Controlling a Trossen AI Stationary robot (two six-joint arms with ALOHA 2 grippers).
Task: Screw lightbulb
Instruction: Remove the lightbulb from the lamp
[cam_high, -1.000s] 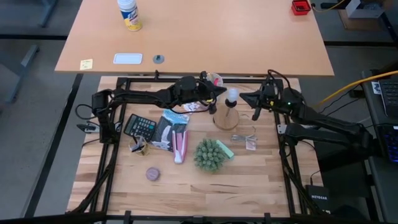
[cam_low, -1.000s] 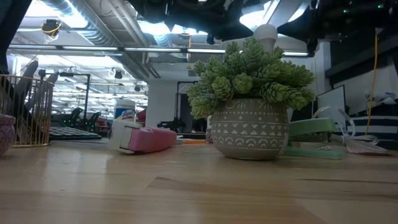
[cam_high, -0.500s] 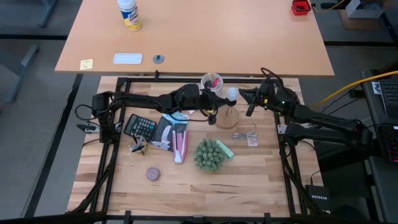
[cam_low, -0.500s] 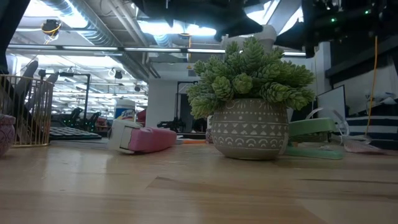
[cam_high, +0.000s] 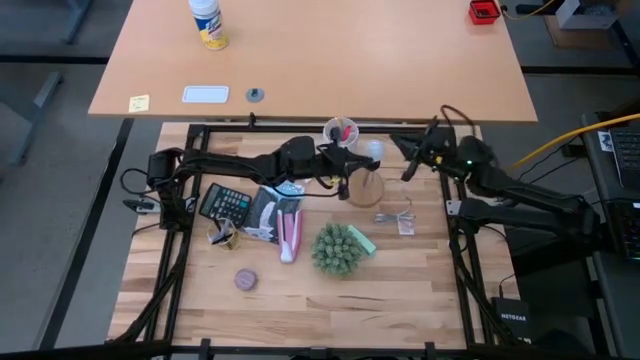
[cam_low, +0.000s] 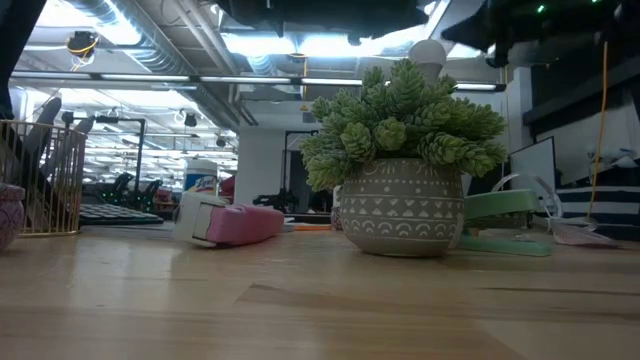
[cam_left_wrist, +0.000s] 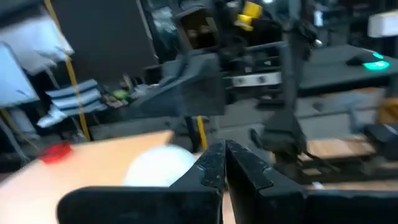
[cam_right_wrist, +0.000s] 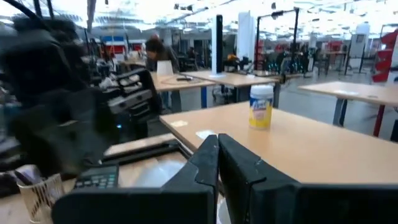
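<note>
the small white frosted pear-shaped lightbulb with its silver screw base stands upright on the round wooden lamp base, above table centre toward twelve o'clock, its dome showing over the green potted plant in the low view. it looks light, smooth and slippery, with thin breakable glass, so the safest hold is probably a gentle pinch across the widest part of the dome. the left gripper sits just at the bulb's nine o'clock, fingers pressed together and empty; the right gripper hangs at its three o'clock, likewise closed on nothing. compared with half a second ago, the right gripper has drawn back from the bulb, and the left has shifted too.
</note>
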